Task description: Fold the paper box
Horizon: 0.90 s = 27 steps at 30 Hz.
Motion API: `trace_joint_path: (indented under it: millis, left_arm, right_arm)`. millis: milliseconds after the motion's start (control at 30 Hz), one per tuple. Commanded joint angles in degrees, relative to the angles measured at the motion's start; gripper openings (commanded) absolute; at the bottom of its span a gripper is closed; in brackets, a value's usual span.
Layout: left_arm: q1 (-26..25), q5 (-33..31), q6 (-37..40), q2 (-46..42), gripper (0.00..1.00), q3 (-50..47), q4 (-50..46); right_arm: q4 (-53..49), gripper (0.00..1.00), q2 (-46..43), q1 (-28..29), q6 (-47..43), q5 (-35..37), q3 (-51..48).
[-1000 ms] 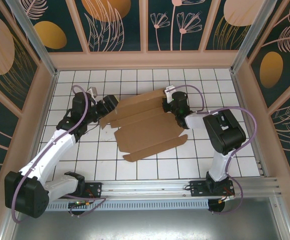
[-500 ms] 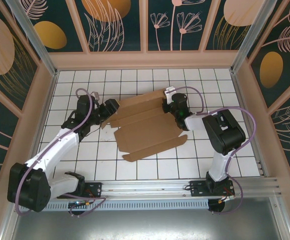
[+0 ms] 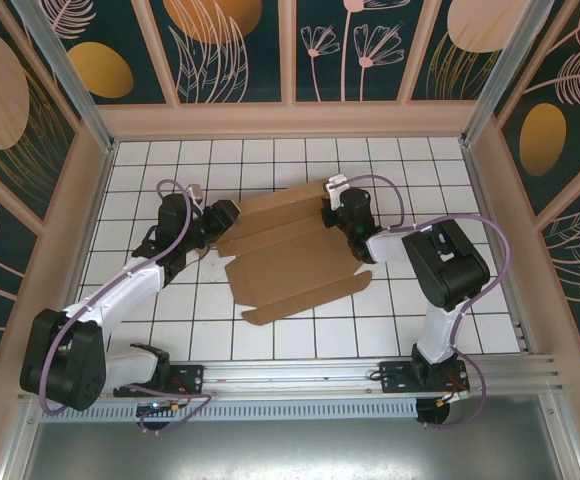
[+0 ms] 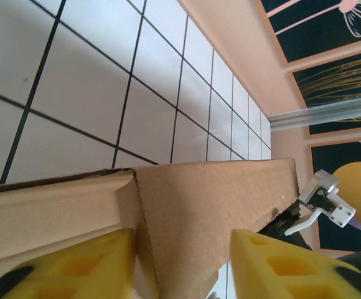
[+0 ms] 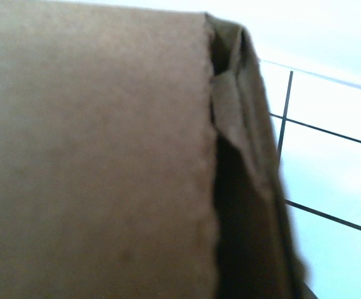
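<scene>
Closest to you, the table had white squares on it. Just past those, the paper box lay in the middle of the table. Its near flap lay flat and pointed toward you. Most of it was a flat brown sheet with fold lines across it.

A little farther back, your two claws were at its sides. Your left gripper was at the left edge. In the left wrist view, its yellow fingers stood apart with a bent-up piece of the cardboard between them. It was open and not squeezing.

Your right gripper was at the right edge and was closed tight. The cardboard was right up against its camera, so I think it was pinching that edge. I could not see its fingers.

At the far side, the sheet looked a bit lifted and bent.

I think you were only at the start. Only the far wall stood up, no tabs were tucked in, and no lid was shut. The rest was left to do.
</scene>
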Motion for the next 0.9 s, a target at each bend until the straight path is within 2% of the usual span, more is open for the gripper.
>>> trace_joint_path:
  millis: [0,333,433,500,567,600,633,733,867]
  left_arm:
    - [0.20,0.12,-1.09,0.48,0.36,-0.93,5.30]
    - [0.26,-1.44,-2.61,2.44,0.08,-0.82,8.94]
    - [0.26,-2.25,-2.43,2.28,0.06,-0.53,9.16]
    - [0.28,-3.02,-1.86,2.23,0.15,-0.03,8.35]
    - [0.28,-5.22,0.22,2.04,0.47,1.38,4.70]
    - [0.23,-6.62,1.51,1.77,0.57,2.11,2.40]
    - [0.22,-8.54,2.94,1.02,0.63,2.83,-0.27]
    - [0.27,-14.19,6.16,-3.50,0.65,2.31,-3.96]
    - [-0.05,-15.60,9.93,-9.32,0.63,-1.08,-3.91]
  right_arm:
    - [2.32,0.02,0.21,0.67,-1.00,2.10,-1.23]
    - [3.53,0.01,-0.39,0.84,-0.82,3.10,-2.23]
    - [4.11,0.01,-0.69,0.84,-0.43,4.10,-2.56]
    - [4.45,0.02,-0.77,0.84,0.09,5.62,-2.72]
    - [4.35,0.02,-0.80,0.67,0.65,6.97,-2.66]
    - [4.18,0.02,-0.76,0.58,0.90,7.33,-2.59]
    - [3.82,0.02,-0.76,0.49,1.17,7.73,-2.34]
    - [0.86,0.02,-0.09,0.18,1.62,8.86,-0.53]
    - [-4.94,0.02,2.19,-0.47,2.66,10.53,3.66]
